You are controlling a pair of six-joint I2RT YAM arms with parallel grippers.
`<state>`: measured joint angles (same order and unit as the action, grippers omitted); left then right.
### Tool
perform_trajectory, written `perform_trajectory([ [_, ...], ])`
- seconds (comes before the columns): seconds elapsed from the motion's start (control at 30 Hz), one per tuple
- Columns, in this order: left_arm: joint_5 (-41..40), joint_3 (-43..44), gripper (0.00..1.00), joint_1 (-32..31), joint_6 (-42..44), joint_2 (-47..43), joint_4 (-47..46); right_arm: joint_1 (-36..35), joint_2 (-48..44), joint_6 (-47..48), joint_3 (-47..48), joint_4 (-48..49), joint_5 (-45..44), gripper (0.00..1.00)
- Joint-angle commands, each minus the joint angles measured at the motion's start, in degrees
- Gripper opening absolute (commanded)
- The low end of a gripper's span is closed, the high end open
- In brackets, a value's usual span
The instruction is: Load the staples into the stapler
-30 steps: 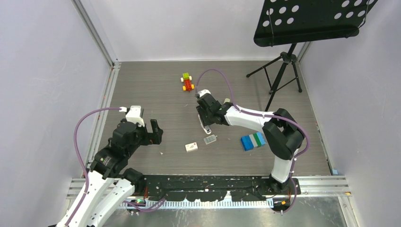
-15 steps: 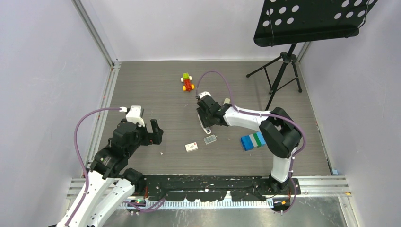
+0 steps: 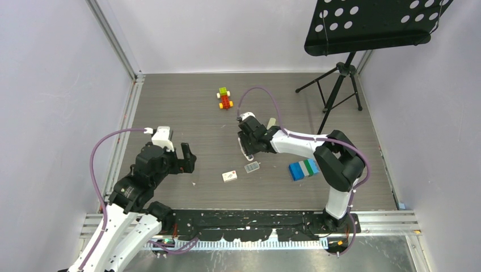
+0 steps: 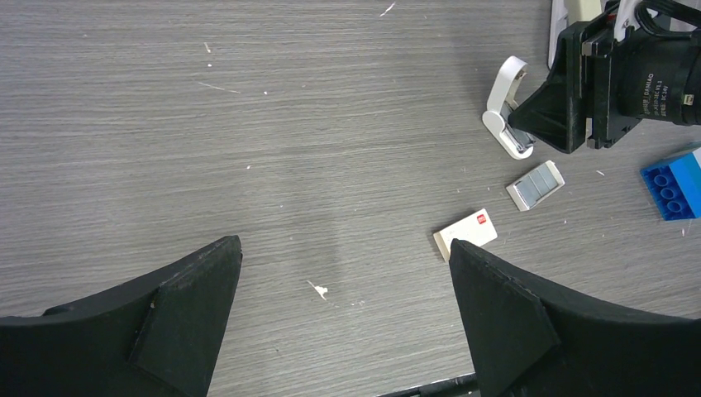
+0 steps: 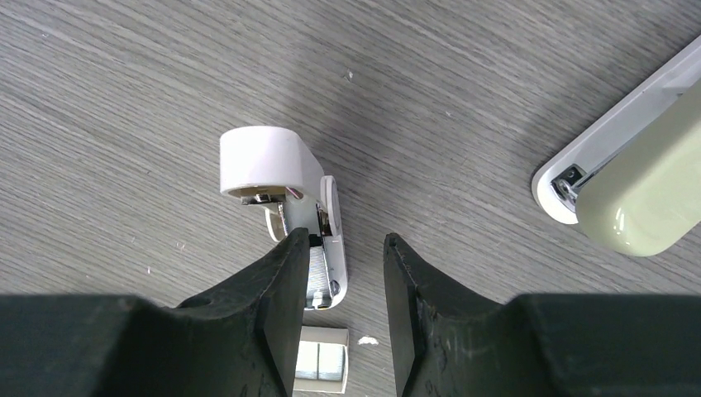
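- The right gripper [image 5: 345, 248] has its black fingers parted by a narrow gap and grips nothing. The tail of a stubby all-white hinged object [image 5: 277, 165] sits in that gap, against one finger.
- The slim stapler with a grey-beige top and white base [image 5: 636, 190] lies beyond and to the left of the blue, green and white brick block [image 3: 303, 169].
- The small silvery-grey block of staples [image 4: 535, 184] lies near that brick block, on its left. Its white carton with a red mark [image 4: 465, 235] lies farther left.
- The left gripper [image 4: 343, 322] is spread wide and empty, well to the left of the brick block, above the grey wood-grain table [image 3: 181, 107].
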<state>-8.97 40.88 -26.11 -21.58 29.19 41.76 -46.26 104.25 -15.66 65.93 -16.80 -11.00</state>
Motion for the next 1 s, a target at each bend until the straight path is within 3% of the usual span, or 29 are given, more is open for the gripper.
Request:
perform_trajectory([
  [0.0,1.15,-0.28,1.00,0.40,0.76,0.32,-3.11,0.21,-2.90,-0.73,-0.55,-0.97,0.61,0.43],
  [0.17,1.15,-0.37,1.00,0.44,0.75,0.49,-3.00,0.21,-6.90,-0.01,-1.43,0.28,1.58,0.43],
  [0.57,2.83,-0.52,1.00,0.53,-0.82,2.35,-3.88,0.19,-12.43,1.07,-13.72,14.67,5.82,0.43],
  [0.77,8.63,-2.48,1.00,0.53,-5.85,5.24,-8.11,0.12,-14.09,0.44,-20.04,25.50,5.65,0.42],
  [0.97,11.96,-4.72,1.00,0.53,-10.44,9.03,-14.23,-0.10,-13.87,1.01,-21.02,27.15,4.22,0.42],
])
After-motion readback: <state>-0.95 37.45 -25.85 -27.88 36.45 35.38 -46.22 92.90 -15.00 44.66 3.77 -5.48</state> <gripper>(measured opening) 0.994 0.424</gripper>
